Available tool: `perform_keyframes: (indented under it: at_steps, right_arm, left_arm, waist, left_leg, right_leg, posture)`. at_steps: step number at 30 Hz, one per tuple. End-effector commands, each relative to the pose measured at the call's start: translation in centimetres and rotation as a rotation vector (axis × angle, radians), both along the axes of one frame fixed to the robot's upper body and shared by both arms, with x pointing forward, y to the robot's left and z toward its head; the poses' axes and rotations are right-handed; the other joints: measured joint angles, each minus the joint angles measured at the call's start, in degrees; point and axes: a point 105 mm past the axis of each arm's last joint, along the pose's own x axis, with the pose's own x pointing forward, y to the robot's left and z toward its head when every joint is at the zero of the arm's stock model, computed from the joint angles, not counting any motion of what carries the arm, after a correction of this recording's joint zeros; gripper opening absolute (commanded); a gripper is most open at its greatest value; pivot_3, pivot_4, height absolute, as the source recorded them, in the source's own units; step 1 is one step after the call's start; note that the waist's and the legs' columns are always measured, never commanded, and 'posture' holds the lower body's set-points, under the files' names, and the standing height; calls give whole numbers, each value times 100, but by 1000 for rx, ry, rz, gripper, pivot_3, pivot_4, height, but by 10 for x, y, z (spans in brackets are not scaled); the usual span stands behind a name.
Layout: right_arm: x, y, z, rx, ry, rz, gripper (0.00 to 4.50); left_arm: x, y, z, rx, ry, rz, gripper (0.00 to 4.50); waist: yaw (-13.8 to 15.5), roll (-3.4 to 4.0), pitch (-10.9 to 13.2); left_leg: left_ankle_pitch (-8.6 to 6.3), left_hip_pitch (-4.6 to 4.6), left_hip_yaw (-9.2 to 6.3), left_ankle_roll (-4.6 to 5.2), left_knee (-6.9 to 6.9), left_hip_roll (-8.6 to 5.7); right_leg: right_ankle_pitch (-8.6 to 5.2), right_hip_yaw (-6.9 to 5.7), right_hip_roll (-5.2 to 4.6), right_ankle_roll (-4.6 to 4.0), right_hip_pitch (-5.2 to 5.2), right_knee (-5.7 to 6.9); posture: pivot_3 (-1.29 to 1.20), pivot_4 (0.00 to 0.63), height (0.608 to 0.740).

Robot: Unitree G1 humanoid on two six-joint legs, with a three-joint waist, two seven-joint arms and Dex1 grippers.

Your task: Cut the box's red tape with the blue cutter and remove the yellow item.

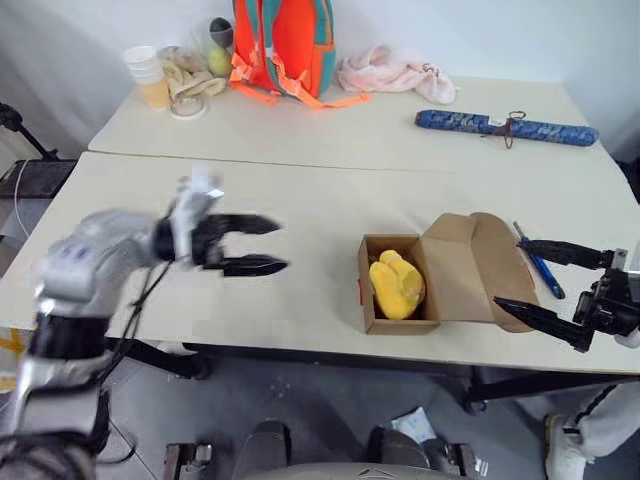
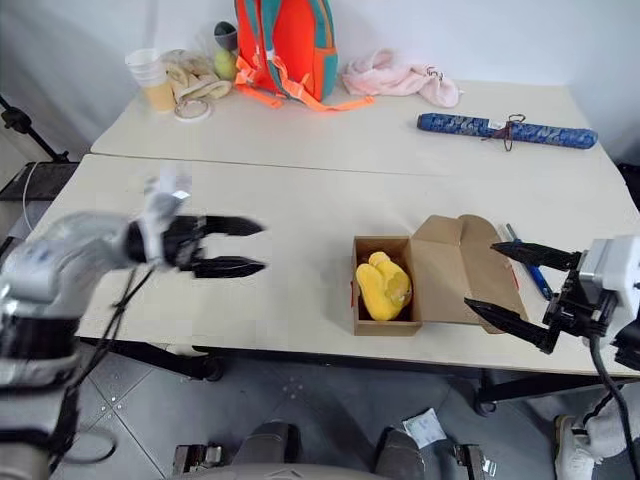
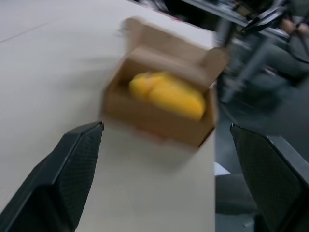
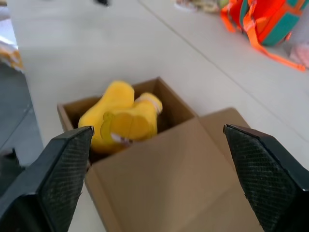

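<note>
Left gripper (image 1: 262, 245) hangs at nine o'clock, fingers spread wide, pointing toward three. Right gripper (image 1: 535, 280) sits at four o'clock, fingers spread, pointing toward nine.

No text, label, brand, number or sign can be read anywhere in these views. The box (image 1: 445, 272) is plain brown cardboard, and the patterned blue roll (image 1: 505, 127) on the far counter (image 1: 380, 130) carries no legible print.

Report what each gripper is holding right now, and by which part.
Nothing is held. The left gripper and right gripper both hang open and empty; the yellow item lies in the opened box, the blue cutter on the table.
</note>
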Motion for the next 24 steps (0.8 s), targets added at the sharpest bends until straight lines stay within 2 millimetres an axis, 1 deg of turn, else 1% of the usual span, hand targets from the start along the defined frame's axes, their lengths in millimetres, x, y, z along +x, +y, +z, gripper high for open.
perform_keyframes:
  at_steps: [1,2,3,4,5,7,8,9,12,15,18,20,24]
  right_arm:
    - [-3,2,12,-35,-13,32,4500]
    - [-2,2,11,-52,-6,40,4500]
    - [-1,3,12,-53,-8,38,4500]
    - [0,4,12,-54,-11,37,4500]
    - [1,6,13,-54,-15,37,4500]
    - [-1,10,16,-39,-18,35,4500]
    - [0,12,17,-36,-18,34,4500]
    - [-2,14,17,-31,-20,32,4500]
    - [-6,19,17,-22,-19,25,4500]
    - [-8,21,15,-18,-13,19,4500]
    - [-10,23,13,-6,-9,7,4500]
    - [-11,24,12,-1,-8,2,4500]
    - [-9,25,12,6,-14,-4,4500]
  left_arm:
    - [3,-41,-1,131,-54,-89,4487]
    - [8,-56,-1,165,-110,-102,4487]
    - [14,-72,0,180,-128,-102,4487]
    - [18,-82,0,193,-139,-103,4487]
    - [20,-92,-4,234,-169,-125,4487]
    - [27,-95,-20,382,-196,-116,4487]
    - [30,-94,-24,423,-203,-113,4487]
    - [31,-96,-29,448,-223,-133,4487]
    - [29,-112,-37,484,-254,-197,4487]
    - [30,-120,-41,505,-264,-224,4487]
    - [26,-126,-42,532,-288,-290,3870]
    - [24,-128,-42,536,-287,-319,3282]
    - [28,-127,-41,538,-287,-312,2111]
  waist:
    - [-53,1,0]
    - [-58,1,0]
    - [-46,-1,1]
    - [-33,-2,2]
    - [-35,-2,2]
    - [-40,-3,3]
    - [-57,-1,3]
    - [-74,0,4]
    - [-60,-1,5]
    - [55,-5,7]
    - [90,-6,8]
    - [88,-6,8]
    - [79,-6,8]
  left_leg:
    - [0,6,0,0,-6,0]
    - [0,5,0,0,-10,0]
    - [0,5,0,0,-9,0]
    - [0,2,0,0,-6,0]
    - [0,-7,1,0,-1,0]
    - [0,-11,2,0,0,-1]
    - [0,-11,3,0,-4,-1]
    - [0,-10,4,0,-7,0]
    - [0,-13,3,0,-9,0]
    - [-1,-23,3,2,2,-1]
    - [-2,-24,3,4,7,-1]
    - [-2,-24,3,4,6,-1]
    - [-3,-23,3,5,5,-1]
  right_leg:
    - [0,-1,0,0,1,4]
    - [-1,-2,1,-1,0,1]
    - [-1,-2,1,-1,1,0]
    - [-1,-4,1,-1,3,-6]
    - [-1,-5,1,-1,3,-18]
    - [-1,-5,1,-1,2,-26]
    - [-1,-5,1,-1,1,-29]
    - [-1,-4,1,-1,0,-29]
    - [-1,-6,1,-1,-4,-30]
    - [-1,-6,0,-1,-3,-34]
    - [0,-6,0,-1,-2,-34]
    - [-1,-7,0,-1,-3,-34]
    - [-1,-7,0,-1,-3,-33]
  posture:
    - [0,150,740]
    - [0,150,740]
    - [0,150,740]
    - [0,150,740]
    - [0,150,740]
    - [0,150,740]
    - [0,150,740]
    - [0,150,740]
    - [0,150,740]
    - [0,150,740]
    - [0,150,740]
    - [0,150,740]
    - [0,150,740]
